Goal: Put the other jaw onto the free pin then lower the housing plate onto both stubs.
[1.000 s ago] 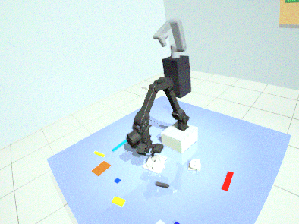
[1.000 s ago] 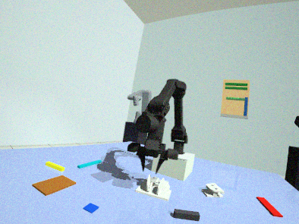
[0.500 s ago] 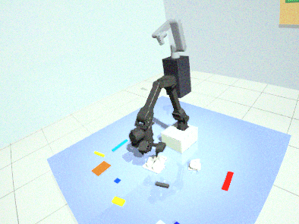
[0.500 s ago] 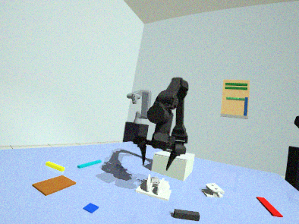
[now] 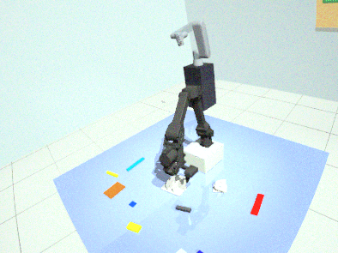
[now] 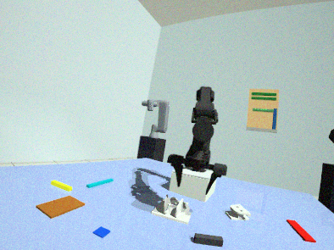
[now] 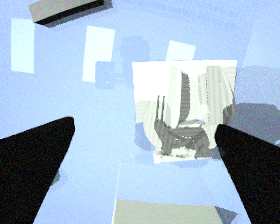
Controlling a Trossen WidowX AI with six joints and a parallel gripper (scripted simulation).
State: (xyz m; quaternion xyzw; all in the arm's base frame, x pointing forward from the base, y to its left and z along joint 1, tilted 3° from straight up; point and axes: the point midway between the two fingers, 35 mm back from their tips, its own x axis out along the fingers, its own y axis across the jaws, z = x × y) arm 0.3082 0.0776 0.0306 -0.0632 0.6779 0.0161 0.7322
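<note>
One black six-joint arm is mounted on a white block (image 5: pixel 205 157) (image 6: pixel 192 185), and its parallel-jaw gripper (image 5: pixel 184 176) (image 6: pixel 194 181) (image 7: pixel 146 127) is held above the mat, fingers spread wide with nothing between them. Near the block, a white base plate with upright parts (image 5: pixel 175 185) (image 6: pixel 171 214) (image 7: pixel 145 85) is seen lying flat. In the wrist view two ribbed upright pieces can be made out on it, probably the two jaws; whether their teeth are meshed cannot be told. To its right, well apart, a small white part with holes (image 5: pixel 220 186) (image 6: pixel 240 211) is seen on the mat, likely the housing plate, not yet fitted.

The second jaw appears to have been placed, so the step in hand is judged to be fetching the housing plate. For that, the gripper would need to be moved right, lowered and closed on the plate's edges.

Counted on the mat: one black bar (image 5: pixel 184 208) (image 6: pixel 208 240), one red strip (image 5: pixel 257 204) (image 6: pixel 301 230), one cyan strip (image 5: pixel 135 164) (image 6: pixel 100 183) and one orange-brown slab (image 5: pixel 114 190) (image 6: pixel 60 206).
</note>
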